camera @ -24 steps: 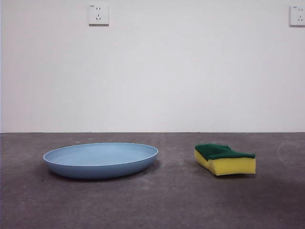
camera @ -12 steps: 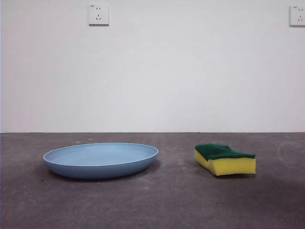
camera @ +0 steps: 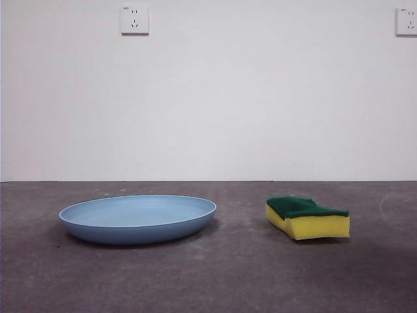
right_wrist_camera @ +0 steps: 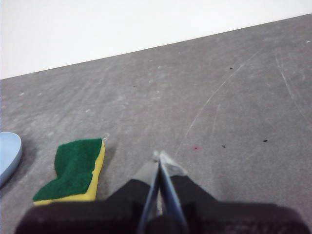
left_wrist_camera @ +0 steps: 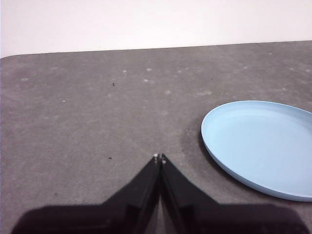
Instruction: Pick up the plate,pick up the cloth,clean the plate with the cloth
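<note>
My left gripper point(left_wrist_camera: 159, 157) is pinched together, near the blue plate point(left_wrist_camera: 261, 146). My right gripper point(right_wrist_camera: 159, 156) is pinched together too, near the yellow sponge point(right_wrist_camera: 75, 170).

Plate point(camera: 137, 219) is plain light blue, no pattern. Sponge point(camera: 307, 218) is yellow with a dark green top, sitting on a speckly grey table point(camera: 234, 274).
</note>
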Motion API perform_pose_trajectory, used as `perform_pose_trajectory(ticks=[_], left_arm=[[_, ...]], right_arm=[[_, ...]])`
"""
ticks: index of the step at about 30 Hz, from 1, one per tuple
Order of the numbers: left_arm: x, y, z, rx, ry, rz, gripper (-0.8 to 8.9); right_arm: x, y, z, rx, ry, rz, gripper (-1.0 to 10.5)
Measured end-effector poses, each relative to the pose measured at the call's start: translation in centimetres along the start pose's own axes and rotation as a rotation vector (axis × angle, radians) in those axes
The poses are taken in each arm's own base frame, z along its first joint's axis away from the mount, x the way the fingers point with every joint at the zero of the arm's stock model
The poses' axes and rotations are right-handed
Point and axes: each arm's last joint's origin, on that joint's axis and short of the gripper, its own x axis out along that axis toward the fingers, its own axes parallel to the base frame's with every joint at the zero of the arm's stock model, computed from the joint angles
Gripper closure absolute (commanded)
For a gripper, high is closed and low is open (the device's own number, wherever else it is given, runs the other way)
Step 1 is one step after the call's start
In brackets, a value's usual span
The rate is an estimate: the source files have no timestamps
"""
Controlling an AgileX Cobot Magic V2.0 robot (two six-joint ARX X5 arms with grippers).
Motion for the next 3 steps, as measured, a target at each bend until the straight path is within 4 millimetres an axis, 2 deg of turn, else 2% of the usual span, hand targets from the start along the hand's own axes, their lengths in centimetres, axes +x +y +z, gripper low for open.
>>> perform_pose_trajectory(ticks=[3], left_arm=[[0.00,0.00,0.01,0.000,0.000,0.000,8.17]], right_arm=[[0.00,0.00,0.00,0.000,0.000,0.000,9.5]])
